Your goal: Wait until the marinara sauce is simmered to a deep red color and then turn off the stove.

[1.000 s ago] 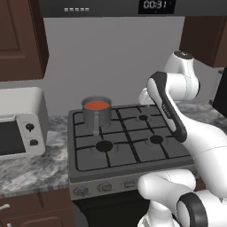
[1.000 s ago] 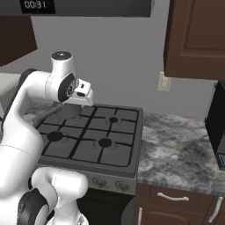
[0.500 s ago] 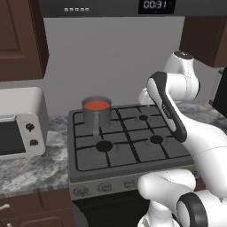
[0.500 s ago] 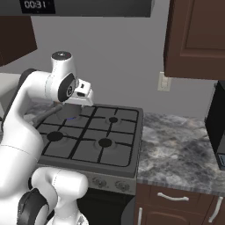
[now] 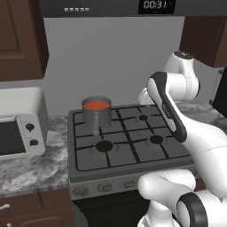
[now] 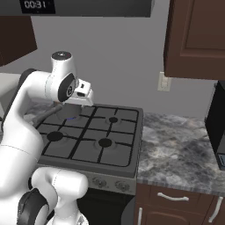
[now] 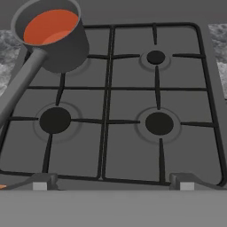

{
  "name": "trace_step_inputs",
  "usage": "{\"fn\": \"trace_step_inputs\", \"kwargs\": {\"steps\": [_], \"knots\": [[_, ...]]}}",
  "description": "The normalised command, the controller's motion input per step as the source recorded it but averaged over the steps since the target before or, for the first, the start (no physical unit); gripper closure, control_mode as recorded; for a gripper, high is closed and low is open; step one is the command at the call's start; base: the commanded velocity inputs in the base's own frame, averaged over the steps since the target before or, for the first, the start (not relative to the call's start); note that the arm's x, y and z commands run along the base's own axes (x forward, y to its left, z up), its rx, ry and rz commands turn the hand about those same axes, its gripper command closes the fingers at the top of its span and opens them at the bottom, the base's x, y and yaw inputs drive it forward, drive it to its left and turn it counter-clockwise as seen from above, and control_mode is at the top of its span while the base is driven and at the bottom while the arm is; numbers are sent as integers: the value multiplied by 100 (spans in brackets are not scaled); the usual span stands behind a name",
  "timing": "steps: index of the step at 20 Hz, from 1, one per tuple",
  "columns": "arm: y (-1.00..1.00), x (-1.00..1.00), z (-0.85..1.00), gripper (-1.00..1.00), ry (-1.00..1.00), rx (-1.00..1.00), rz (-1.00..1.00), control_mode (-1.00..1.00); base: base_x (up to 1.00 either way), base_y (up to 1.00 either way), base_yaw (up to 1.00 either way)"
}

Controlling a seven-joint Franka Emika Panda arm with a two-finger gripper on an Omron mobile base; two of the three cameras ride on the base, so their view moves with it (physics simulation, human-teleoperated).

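Note:
The marinara sauce (image 7: 49, 25) is a flat orange-red round patch inside a grey saucepan (image 5: 96, 113) on the back left burner of the stove (image 5: 128, 148). The pan's long handle (image 7: 20, 84) points toward the stove's front. My gripper (image 7: 113, 182) hovers above the front of the stove (image 7: 133, 104), looking down over the grates. Its two fingertips stand wide apart, open, with nothing between them. It touches neither pan nor stove. A row of small grey knobs (image 5: 104, 187) runs along the stove's front panel (image 6: 110, 182).
A white toaster oven (image 5: 17, 124) stands on the counter left of the stove. Granite counter (image 6: 176, 145) extends to the right, ending at a dark appliance (image 6: 217, 127). Dark cabinets (image 6: 197, 39) hang above, and a hood with a clock display (image 5: 155, 5) sits over the stove.

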Motion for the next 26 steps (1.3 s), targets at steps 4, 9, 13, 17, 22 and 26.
{"fn": "trace_step_inputs", "kwargs": {"steps": [4,9,13,17,22,26], "knots": [[0,0,0,-100,0,0,0,-100,0,0,0],[0,0,0,-100,0,0,0,-100,0,0,0],[0,0,0,-100,0,0,0,-100,0,0,0],[0,0,0,-100,0,0,0,-100,0,0,0],[0,0,0,-100,0,0,0,-100,0,0,0],[0,0,0,-100,0,0,0,-100,0,0,0]]}}
